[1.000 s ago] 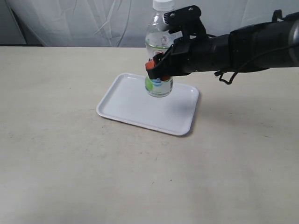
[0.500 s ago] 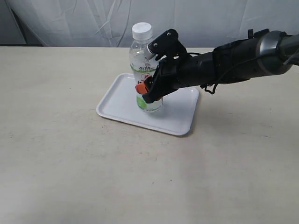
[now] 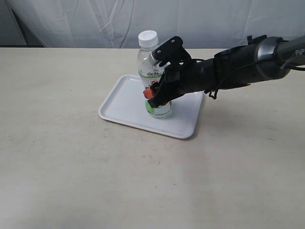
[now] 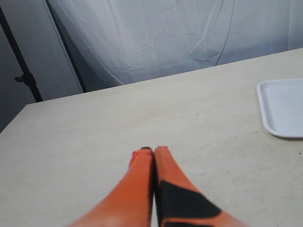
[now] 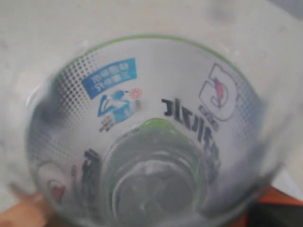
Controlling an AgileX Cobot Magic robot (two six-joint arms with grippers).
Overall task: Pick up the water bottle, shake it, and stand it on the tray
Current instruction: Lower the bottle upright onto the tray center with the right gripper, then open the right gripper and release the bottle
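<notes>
The water bottle (image 3: 147,59) has come down a little and now stands almost upright, its base on the tray (image 3: 121,102). The right hand (image 3: 155,95) grips it at the label. The left hand (image 4: 150,150) is closed and empty above the desk (image 3: 71,167).

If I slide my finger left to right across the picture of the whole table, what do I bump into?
tray (its left rim first) → water bottle → black robot arm
</notes>
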